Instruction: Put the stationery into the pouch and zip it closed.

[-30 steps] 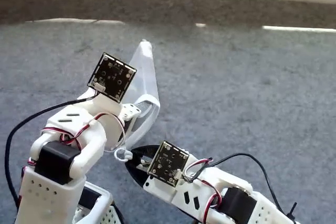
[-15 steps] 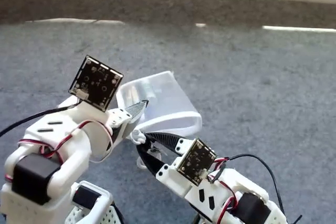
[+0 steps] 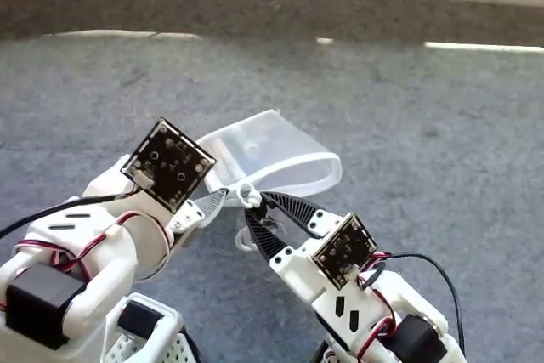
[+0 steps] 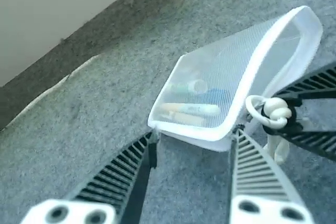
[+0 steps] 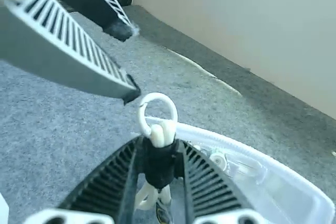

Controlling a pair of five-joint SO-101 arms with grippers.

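As the translucent mesh pouch tips over above the grey tabletop, it hangs almost broadside up between the two arms, where a second ago it stood on end, a narrow blade rising above the left arm. In that same second the right arm has pushed forward over the tabletop, carrying the pouch's near corner with it. On these frames, the filling looks done and the job is down to the zip. The left tool has its fingers spread wide, bracketing the pouch's near end with a tip at each side of the white hem. Whether they press on it cannot be told. The right tool is clamped on the zip pull, whose knotted white cord and ring stand up from between its fingers, just beside one left fingertip. Inside the pouch the stationery shows through the mesh: a pale pen, a green-marked one and something blue, lying together against the near end. Whether the zip is fully home cannot be made out.
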